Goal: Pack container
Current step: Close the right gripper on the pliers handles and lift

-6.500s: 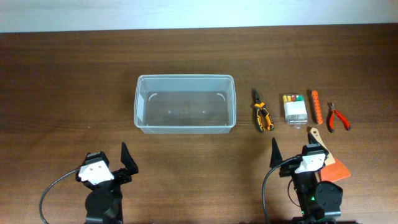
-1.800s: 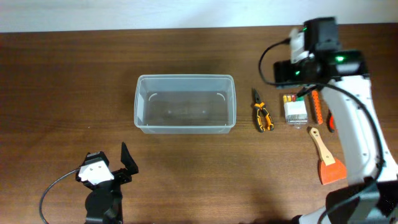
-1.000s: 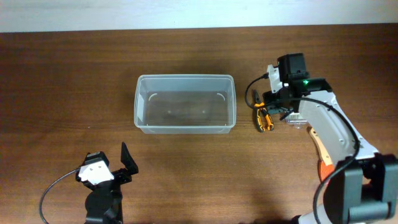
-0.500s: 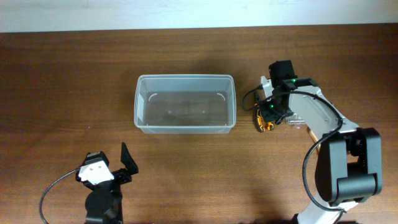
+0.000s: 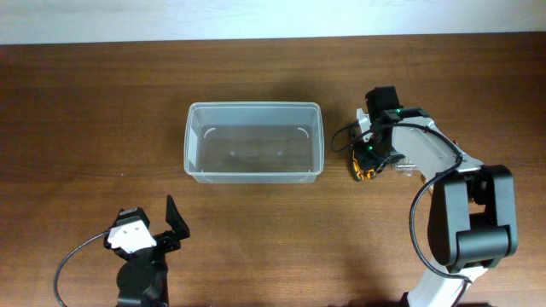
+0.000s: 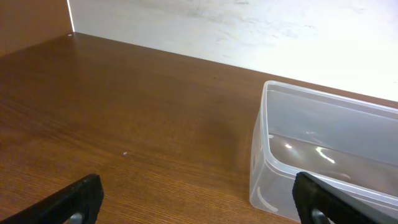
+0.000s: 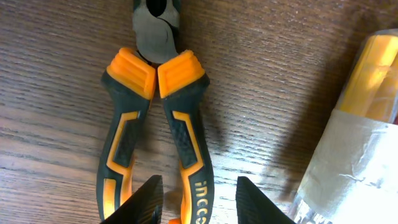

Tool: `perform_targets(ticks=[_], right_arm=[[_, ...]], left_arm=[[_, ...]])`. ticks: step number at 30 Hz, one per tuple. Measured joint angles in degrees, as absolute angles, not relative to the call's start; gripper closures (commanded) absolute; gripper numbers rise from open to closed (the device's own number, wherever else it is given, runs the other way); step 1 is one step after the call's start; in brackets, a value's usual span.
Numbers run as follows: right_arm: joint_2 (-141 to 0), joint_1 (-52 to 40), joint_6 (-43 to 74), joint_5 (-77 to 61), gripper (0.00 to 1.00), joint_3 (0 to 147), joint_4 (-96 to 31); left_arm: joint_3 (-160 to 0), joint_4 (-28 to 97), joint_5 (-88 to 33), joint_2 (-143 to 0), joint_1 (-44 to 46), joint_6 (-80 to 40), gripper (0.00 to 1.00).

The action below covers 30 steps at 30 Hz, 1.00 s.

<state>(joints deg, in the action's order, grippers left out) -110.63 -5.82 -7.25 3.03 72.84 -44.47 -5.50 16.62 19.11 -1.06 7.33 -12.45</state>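
- Two grippers are mine to report, and both are released, jaws apart
- My right gripper (image 7: 200,200) is down low over the pliers (image 7: 180,124), which lie flat on the table (image 7: 56,74), steel nose pointing away from my wrist camera
- Its fingers (image 7: 142,200) stand one on each side of the handle that carries the lettering; bare wood shows between that handle and the finger on the box side, so nothing is clamped
- Whether the other finger touches a handle, I cannot tell
- Dark handles with orange inlays are spread a little, and the orange collars by the pivot almost meet
- Just beside the pliers, on the right in my wrist view, lies a clear box (image 7: 357,130) with yellow pieces inside and tape across it; a strip of wood separates it from the pliers
- Seen from overhead, my right arm reaches across the table to the right of the container (image 5: 253,176), and the pliers lie near its right end, not touching it
- My container stands upright in the middle of the table, long side running left to right, well apart from my left gripper (image 5: 175,223)
- That left gripper sits near the front edge, left of centre, with its fingertips in the two bottom corners of its wrist view, wide apart and grasping nothing
- Ahead of it, that view shows the container's left end, rounded corner and thick rim
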Motion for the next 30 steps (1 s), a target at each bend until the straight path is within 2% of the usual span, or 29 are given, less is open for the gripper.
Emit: perform_targets(ticks=[19,28,30], right_arm=[[-113.03,-5.85,-7.25,3.01,0.64,72.82,-42.52],[-113.21,-5.85,-6.52,3.16,0.96,72.88,-42.41],[-113.21,-5.82,-6.17,3.22,0.96,73.43,-43.35]], left_arm=[[-5.5,16.6,19.11,-1.06,7.33,-12.45,0.01],[-5.5,16.6,19.11,-1.06,7.33,-12.45,0.01],[-5.5,16.62,19.11,-1.06,7.33,-12.45,0.01]])
